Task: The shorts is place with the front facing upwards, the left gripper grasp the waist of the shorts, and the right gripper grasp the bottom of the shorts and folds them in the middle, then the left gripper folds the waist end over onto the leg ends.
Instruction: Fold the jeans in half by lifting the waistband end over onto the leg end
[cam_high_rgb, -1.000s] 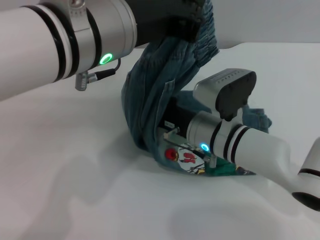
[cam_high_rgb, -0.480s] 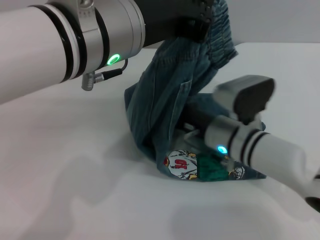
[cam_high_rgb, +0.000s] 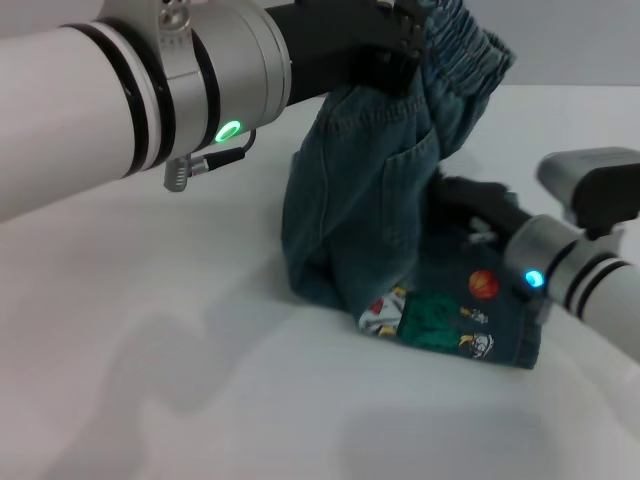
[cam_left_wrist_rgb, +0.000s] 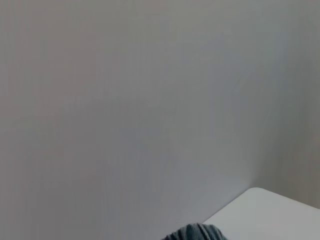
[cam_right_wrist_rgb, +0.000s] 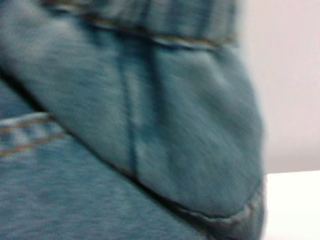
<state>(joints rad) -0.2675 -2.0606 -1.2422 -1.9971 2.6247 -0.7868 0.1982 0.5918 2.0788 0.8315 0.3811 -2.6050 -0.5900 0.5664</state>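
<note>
The blue denim shorts (cam_high_rgb: 365, 220) hang from my left gripper (cam_high_rgb: 392, 45), which is shut on the waist of the shorts (cam_high_rgb: 468, 55) and holds it high above the table. Below, the denim drapes down to a flat part on the table that carries colourful cartoon patches (cam_high_rgb: 432, 322). My right gripper (cam_high_rgb: 462, 200) sits low at the right, just beside the hanging denim and over the flat part. Denim (cam_right_wrist_rgb: 130, 130) fills the right wrist view from very close. A small bit of denim (cam_left_wrist_rgb: 197, 233) shows at the edge of the left wrist view.
The white table (cam_high_rgb: 170, 380) stretches out in front and to the left of the shorts. A grey wall (cam_left_wrist_rgb: 150, 100) rises behind the table's far edge (cam_left_wrist_rgb: 280, 207). The right arm's forearm (cam_high_rgb: 600, 290) lies along the table's right side.
The left gripper has barely moved. The right arm has drawn back to the right, uncovering the patched part on the table.
</note>
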